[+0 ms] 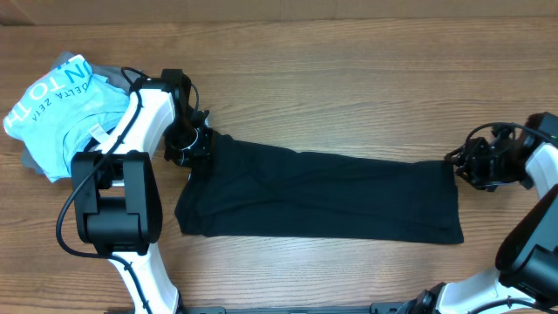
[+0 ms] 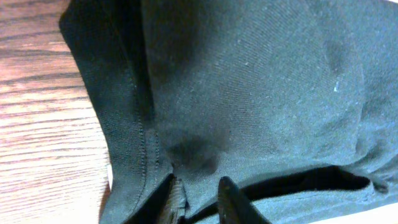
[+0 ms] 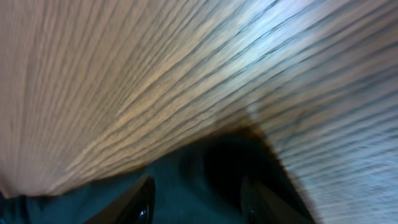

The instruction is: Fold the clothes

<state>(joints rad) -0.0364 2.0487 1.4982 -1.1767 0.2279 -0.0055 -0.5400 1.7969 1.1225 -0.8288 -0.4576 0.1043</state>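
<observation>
Fingers (image 2: pixel 231 200) of the left gripper (image 1: pixel 195 146) are closing on the garment (image 1: pixel 323 196), laid as a strip across the table (image 1: pixel 349 52); whether the right gripper (image 1: pixel 459 166) grips cannot be told. One fold is judged made; the pile (image 1: pixel 61 109) at the far-left corner is not yet folded.

place: robot test bench, likely lab | shown by: wood-grain table (image 1: pixel 349 61); cabled robot arm (image 1: pixel 144 122)
</observation>
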